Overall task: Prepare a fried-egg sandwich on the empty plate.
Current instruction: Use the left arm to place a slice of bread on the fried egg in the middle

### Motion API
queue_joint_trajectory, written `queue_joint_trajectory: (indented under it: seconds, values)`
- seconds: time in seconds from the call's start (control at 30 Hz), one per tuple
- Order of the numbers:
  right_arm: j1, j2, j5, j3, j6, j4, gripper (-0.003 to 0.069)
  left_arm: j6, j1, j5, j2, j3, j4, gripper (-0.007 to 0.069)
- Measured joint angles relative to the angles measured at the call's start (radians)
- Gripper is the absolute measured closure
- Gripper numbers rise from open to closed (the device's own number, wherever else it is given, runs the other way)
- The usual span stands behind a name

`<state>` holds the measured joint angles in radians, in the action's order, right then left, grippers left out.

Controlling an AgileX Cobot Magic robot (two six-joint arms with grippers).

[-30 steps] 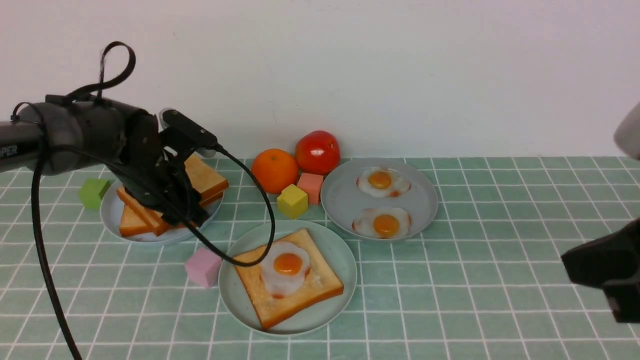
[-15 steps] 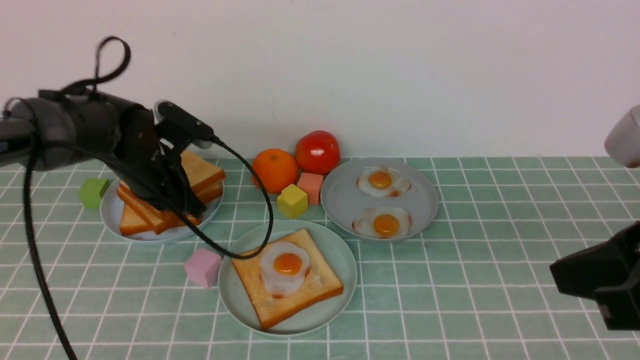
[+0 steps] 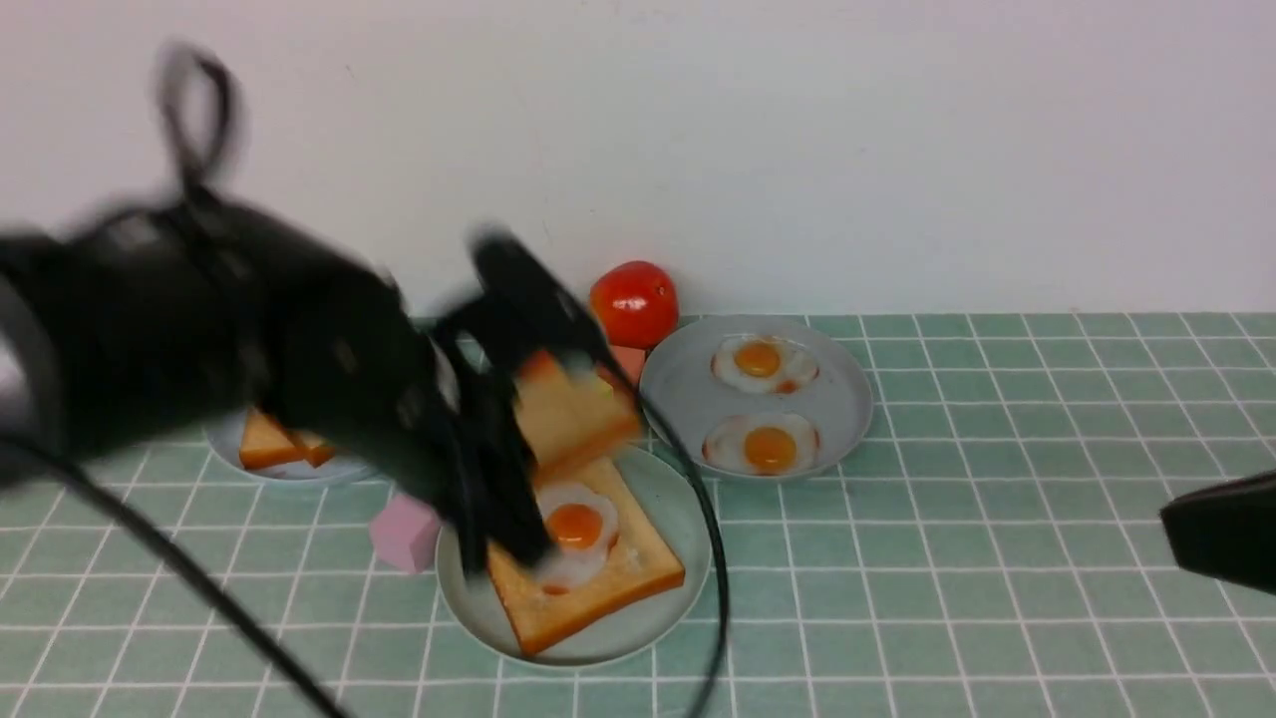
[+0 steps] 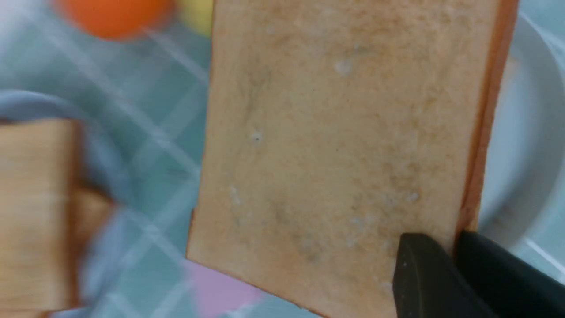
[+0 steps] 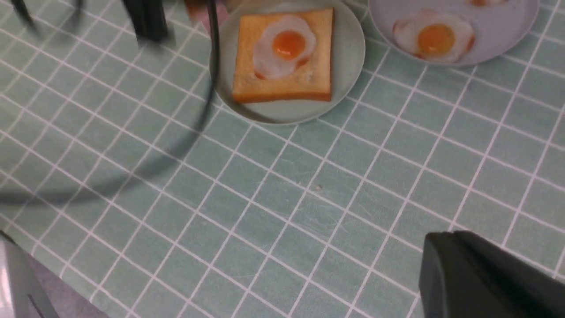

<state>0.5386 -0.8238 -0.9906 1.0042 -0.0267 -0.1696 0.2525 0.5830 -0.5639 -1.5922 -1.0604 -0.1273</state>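
Firmly shut on toast slice [image 4: 335, 145].

Front view: bright, even light, soft shadows, L arm [image 3: 329, 339] motion-blurred; L wrist view bkgd out of focus.

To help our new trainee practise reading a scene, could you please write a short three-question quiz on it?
1. How many fried eggs lie on the grey-blue plate beside the tomato?
2. True or false: the left gripper holds a slice of toast.
3. Which is on top on the pale green plate: A, the egg; B, the bread?

Key: 1, two; 2, true; 3, A.
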Motion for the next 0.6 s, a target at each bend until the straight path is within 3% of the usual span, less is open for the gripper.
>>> queue_joint_trajectory:
  seconds: [0.17,0.6]
  values:
    - [0.000,0.020,0.000,0.000,0.000,-0.028,0.0637,-0.047,0.054,0.070,-0.063,0.023,-0.074,0.0559]
    - [0.000,0.024,-0.030,0.000,-0.001,-0.098,0.0636,-0.068,0.061,0.129,-0.133,0.023,-0.096,0.0559]
